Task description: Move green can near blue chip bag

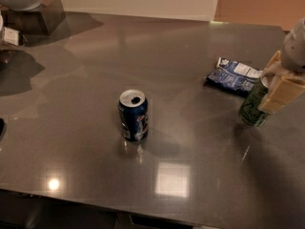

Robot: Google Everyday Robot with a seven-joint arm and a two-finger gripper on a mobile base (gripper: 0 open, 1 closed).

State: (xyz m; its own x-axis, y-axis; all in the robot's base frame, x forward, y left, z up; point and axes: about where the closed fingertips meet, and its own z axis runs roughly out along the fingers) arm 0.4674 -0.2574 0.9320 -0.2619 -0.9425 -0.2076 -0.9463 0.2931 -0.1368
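Here the green can (250, 111) is gripped by the end effector (273, 90), just beside the blue chip bag (233, 75). A release onto the bench (190, 51) is judged due next.

I see the green can (251, 109) at the right edge of the frame, dark mottled green, upright with a slight lean. Its upper part is clasped between the cream fingers of my gripper (268, 87). Just up-left of it lies the blue chip bag (232, 75), flat and wrinkled with white patches, very close to the can.
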